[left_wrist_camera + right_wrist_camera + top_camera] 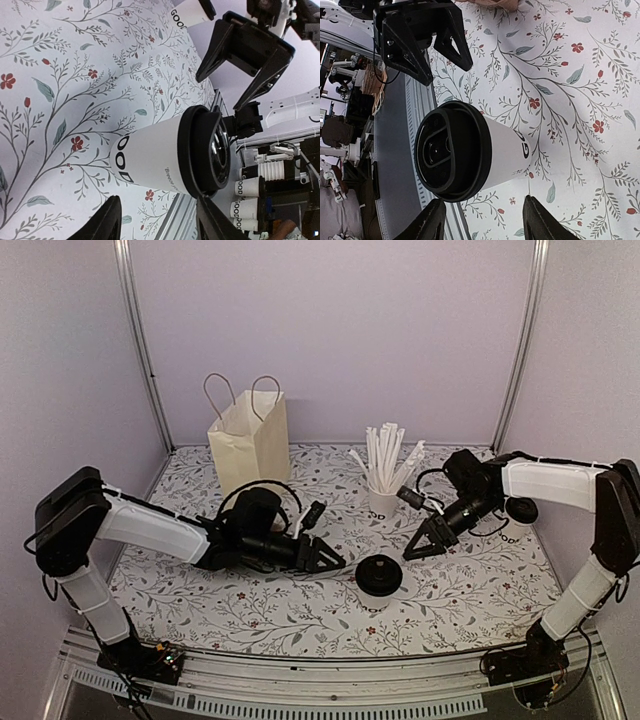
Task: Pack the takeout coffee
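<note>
The takeout coffee (380, 580), a white cup with a black lid (380, 573), stands upright on the flowered table between my two grippers. My left gripper (333, 562) is just left of it, open and holding nothing. My right gripper (412, 550) hangs up and to the right of it, also open and holding nothing. In the left wrist view the cup (150, 160) lies ahead of my left gripper (160, 225), beyond the fingertips, with the right gripper (245, 55) past it. In the right wrist view the cup (507, 150) sits ahead of my right gripper (485, 222), facing the left gripper (420, 35).
A cream paper bag (250, 440) with handles stands at the back left. A white cup full of straws (385, 475) stands at the back centre. Another lettered cup (512, 530) sits behind the right arm. The table's front edge and a metal rail (330, 680) run close by the cup.
</note>
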Robot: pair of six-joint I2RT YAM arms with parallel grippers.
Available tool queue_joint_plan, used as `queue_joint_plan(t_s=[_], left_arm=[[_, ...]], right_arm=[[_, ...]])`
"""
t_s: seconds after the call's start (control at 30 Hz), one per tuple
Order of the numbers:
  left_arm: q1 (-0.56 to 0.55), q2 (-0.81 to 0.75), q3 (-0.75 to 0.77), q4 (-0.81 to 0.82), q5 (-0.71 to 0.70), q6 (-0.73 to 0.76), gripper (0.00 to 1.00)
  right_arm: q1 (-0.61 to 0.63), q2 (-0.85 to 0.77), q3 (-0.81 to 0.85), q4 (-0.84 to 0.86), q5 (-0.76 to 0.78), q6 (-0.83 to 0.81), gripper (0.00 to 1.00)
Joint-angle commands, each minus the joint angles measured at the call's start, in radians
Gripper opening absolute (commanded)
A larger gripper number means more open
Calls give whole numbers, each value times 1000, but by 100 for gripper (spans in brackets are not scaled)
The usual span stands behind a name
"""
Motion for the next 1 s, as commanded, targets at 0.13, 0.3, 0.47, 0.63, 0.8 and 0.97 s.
queue_joint_plan(t_s=[0.13,0.3,0.47,0.63,0.8,0.97], left_arm=[[-15,42,-9,185,39,-148,48],[-18,94,25,210,65,-156,44],[-29,136,50,242,92,-170,42],[-40,149,61,249,94,-172,42],[-49,151,55,241,89,-171,42],[-58,168,54,213,81,-162,41]], right_arm=[[-2,54,-30,-31,-70,-49,57],[-3,65,-63,-28,-79,-66,55],[-2,73,-71,-28,-107,-78,54],[0,97,-69,-33,-124,-91,54],[9,117,-60,-33,-130,-90,54],[18,138,-48,-36,-143,-90,54]])
